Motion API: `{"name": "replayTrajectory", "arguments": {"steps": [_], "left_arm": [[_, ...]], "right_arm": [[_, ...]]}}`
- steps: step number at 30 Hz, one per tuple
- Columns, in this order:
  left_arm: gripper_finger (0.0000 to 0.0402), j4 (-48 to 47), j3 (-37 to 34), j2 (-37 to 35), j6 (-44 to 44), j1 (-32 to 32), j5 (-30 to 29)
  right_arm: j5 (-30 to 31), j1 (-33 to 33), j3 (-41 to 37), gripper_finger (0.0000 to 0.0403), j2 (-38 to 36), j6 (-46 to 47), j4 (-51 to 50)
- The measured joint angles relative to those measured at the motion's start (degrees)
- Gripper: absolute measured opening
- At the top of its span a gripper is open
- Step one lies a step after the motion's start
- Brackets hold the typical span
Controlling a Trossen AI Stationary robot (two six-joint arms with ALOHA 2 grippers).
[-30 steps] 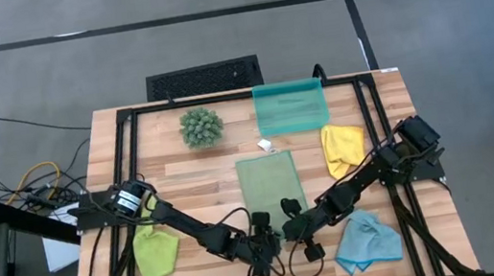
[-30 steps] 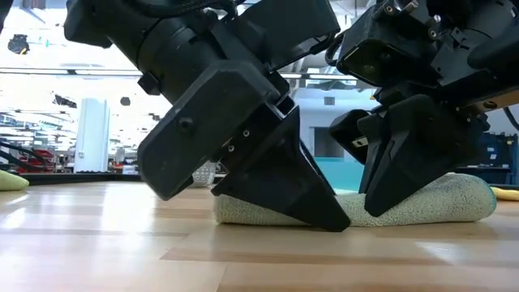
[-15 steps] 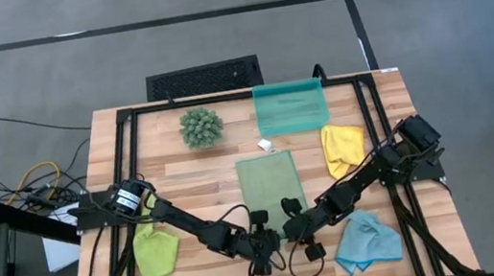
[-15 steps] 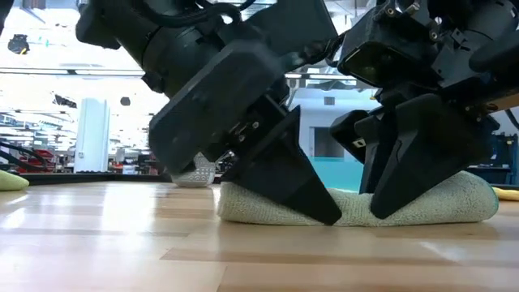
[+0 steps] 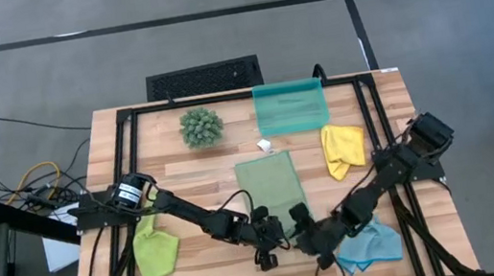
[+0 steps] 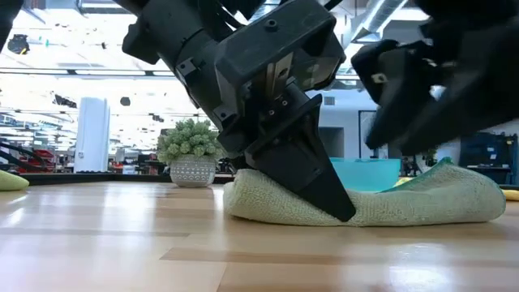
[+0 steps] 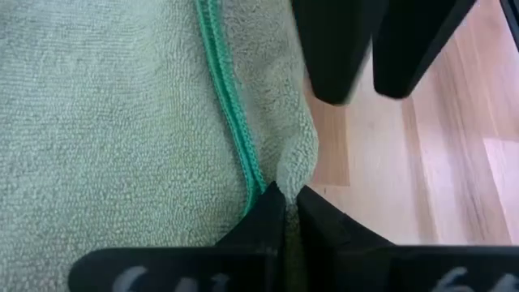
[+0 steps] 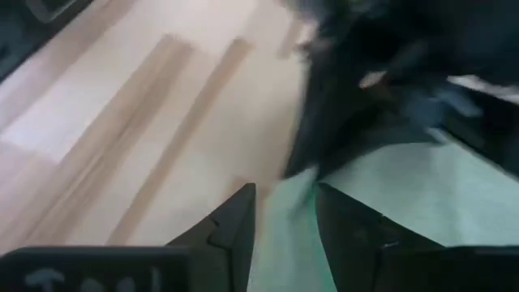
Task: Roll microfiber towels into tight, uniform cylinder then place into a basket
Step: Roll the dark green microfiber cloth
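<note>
The sage green towel (image 5: 271,185) lies flat on the table, its near end turned over into a low roll (image 6: 381,203). My left gripper (image 7: 289,212) is shut on that near end. Just right of it and above the roll, my right gripper (image 8: 285,212) stands open, clear of the cloth as far as the low view shows. The lime green towel (image 5: 155,252), the yellow towel (image 5: 343,147) and the light blue towel (image 5: 370,243) lie loose on the table. At the far edge stands the teal basket (image 5: 291,108). My left gripper pinches a small ridge of the sage towel's rolled near end (image 7: 293,166) between its two fingers, right beside the teal stitched hem (image 7: 231,105). The fingers (image 6: 328,191) slant down onto it from the near left. The towel rests on the table.
A spiky green plant ball (image 5: 201,126) in a pot stands at the far left of the table, and a black grille (image 5: 205,77) lies beyond the far edge. A small white piece (image 5: 265,144) lies between the basket and the sage towel. Bare wood shows at the near left.
My right gripper has let go of the sage towel's rolled end and risen off it toward the table's right. My left gripper has rolled at the wrist and shifted a little rightward along the roll, taking hold of it. The roll has stayed on the table.
</note>
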Motion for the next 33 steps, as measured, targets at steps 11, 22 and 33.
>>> {"name": "replayTrajectory", "arguments": {"steps": [11,22,33], "left_arm": [[0.0003,0.0,0.02,0.02,-0.9,-0.28,-1.87],[0.0059,-5.13,-0.26,-3.84,1.77,-2.25,-7.05],[0.0165,-9.97,-0.28,-7.68,9.78,-5.09,-13.46]], "right_arm": [[-4.05,-4.54,-0.01,0.0121,3.65,3.36,0.02],[-7.45,-7.16,0.33,0.0194,6.7,7.14,1.76],[-10.02,-7.68,0.15,0.0065,6.01,7.87,1.3]]}}
